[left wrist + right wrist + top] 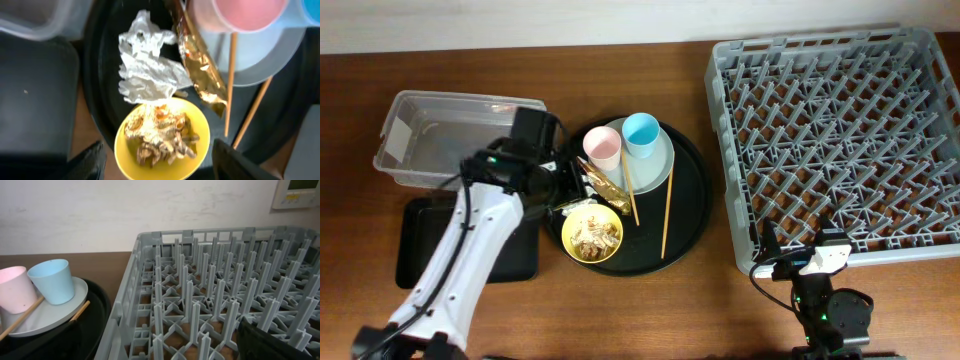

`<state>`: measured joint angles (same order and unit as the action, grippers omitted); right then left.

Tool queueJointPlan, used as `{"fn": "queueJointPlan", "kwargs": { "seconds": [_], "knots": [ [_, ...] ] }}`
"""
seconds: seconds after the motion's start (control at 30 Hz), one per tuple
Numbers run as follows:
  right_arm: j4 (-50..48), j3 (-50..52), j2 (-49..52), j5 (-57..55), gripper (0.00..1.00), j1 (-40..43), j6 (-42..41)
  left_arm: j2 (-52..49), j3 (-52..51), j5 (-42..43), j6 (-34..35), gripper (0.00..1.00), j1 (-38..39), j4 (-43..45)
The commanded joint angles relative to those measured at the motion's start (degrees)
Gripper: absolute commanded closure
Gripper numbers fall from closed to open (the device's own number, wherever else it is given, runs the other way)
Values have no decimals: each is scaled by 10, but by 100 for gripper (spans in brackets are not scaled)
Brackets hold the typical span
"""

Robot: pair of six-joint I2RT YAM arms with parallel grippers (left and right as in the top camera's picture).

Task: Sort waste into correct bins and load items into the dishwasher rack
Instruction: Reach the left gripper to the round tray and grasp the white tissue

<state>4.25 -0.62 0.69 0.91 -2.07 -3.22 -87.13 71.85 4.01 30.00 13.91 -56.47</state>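
Saw left gripper [161,167] spread wide over the yellow bowl [202,131] of food scraps [160,140], bottom centre, crumpled white paper [147,65] just above. Couldn't tell for right gripper [787,256].

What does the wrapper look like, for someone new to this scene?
Find the large round black tray left of the grey rack. Between its yellow bowl and pink cup lies the wrapper. It alone is shiny gold-brown foil; the crumpled paper beside it is white.
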Motion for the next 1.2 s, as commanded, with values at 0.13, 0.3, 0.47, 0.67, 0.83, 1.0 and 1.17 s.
{"fn": "queueJointPlan", "kwargs": {
  "seconds": [0.13, 0.3, 0.47, 0.67, 0.83, 1.0, 1.17],
  "knots": [
    [3, 3, -4, -7, 1, 3, -2, -3, -104, -90, 39, 38, 40, 158],
    [3, 3, -4, -7, 2, 3, -2, -7, -152, -95, 39, 42, 40, 220],
    [3, 3, -4, -7, 2, 3, -2, -59, -158, -94, 39, 43, 40, 265],
    [3, 3, -4, -7, 2, 3, -2, -107, -158, -101, 38, 43, 40, 301],
    [3, 3, -4, -7, 2, 3, -2, -107, -158, -116, 38, 74, 40, 304],
    [3, 3, -4, -7, 2, 3, -2, -107, -158, -116, 38, 64, 40, 305],
    [3, 3, -4, -7, 2, 3, -2, -128, -159, -114, 38, 71, 40, 305]
  ]
}}
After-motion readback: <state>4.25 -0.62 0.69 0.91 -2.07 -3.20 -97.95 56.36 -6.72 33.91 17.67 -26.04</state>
